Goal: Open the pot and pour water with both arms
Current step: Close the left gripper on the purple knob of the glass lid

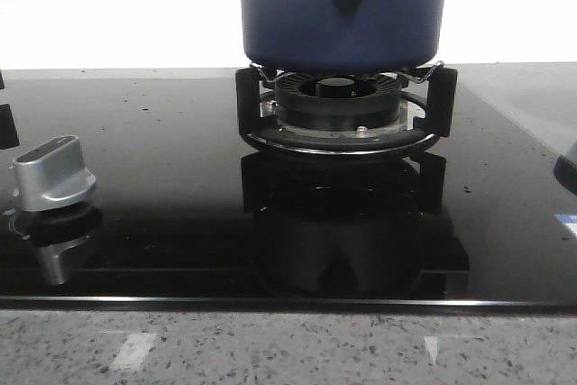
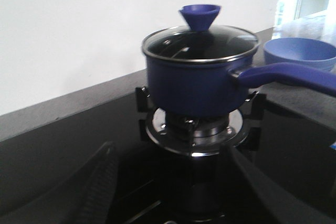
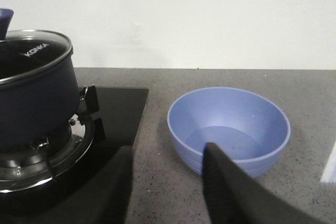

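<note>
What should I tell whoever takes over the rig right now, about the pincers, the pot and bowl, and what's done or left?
Left pincer: open, empty, short of the pot.
Right pincer: open, empty, near the blue bowl.
The pot sits on the burner grate, glass lid on, long handle pointing towards the bowl.
The bowl stands on the grey counter beside the black hob; whether it holds water is unclear.
Done: nothing visible.
Left: lift the lid, grip the handle, pour into the bowl.
</note>
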`<state>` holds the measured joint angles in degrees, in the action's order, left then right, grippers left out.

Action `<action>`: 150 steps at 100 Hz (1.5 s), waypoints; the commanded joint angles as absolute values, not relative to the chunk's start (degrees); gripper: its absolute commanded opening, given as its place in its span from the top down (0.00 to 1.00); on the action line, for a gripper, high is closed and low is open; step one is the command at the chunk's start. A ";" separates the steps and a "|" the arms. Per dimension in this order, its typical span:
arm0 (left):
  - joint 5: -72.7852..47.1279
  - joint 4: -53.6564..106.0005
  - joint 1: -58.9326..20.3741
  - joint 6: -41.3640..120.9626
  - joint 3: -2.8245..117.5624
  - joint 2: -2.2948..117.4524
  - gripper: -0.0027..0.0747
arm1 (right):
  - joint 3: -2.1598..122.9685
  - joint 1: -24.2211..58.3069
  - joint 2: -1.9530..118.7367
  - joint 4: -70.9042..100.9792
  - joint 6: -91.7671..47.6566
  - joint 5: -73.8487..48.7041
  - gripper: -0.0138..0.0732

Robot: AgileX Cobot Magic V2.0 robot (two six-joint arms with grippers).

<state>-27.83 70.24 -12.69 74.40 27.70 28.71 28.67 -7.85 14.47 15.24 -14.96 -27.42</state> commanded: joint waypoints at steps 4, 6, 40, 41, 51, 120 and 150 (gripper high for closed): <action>-26.58 81.03 -14.45 84.11 29.72 31.53 0.47 | 30.71 -7.66 15.61 15.10 -15.78 -22.32 0.43; -26.75 81.92 -14.52 84.97 29.72 31.89 0.47 | 30.71 -7.66 15.61 15.10 -15.78 -22.32 0.43; -28.55 83.75 -17.81 93.02 37.20 38.69 0.47 | 30.71 -7.66 15.61 15.22 -15.78 -22.32 0.43; -28.18 83.88 -17.96 93.02 37.41 38.88 0.47 | 30.71 -7.66 15.61 15.22 -15.78 -22.32 0.43; -27.21 84.43 -18.95 93.02 40.22 41.80 0.48 | 30.71 -7.66 15.61 15.22 -15.78 -22.32 0.43; -30.85 88.36 -24.38 99.57 52.39 62.55 0.40 | 30.60 -7.66 15.61 15.22 -15.78 -21.42 0.43; -33.64 107.28 -24.86 111.17 52.78 68.72 0.26 | 30.60 -7.66 15.61 15.22 -15.78 -21.52 0.43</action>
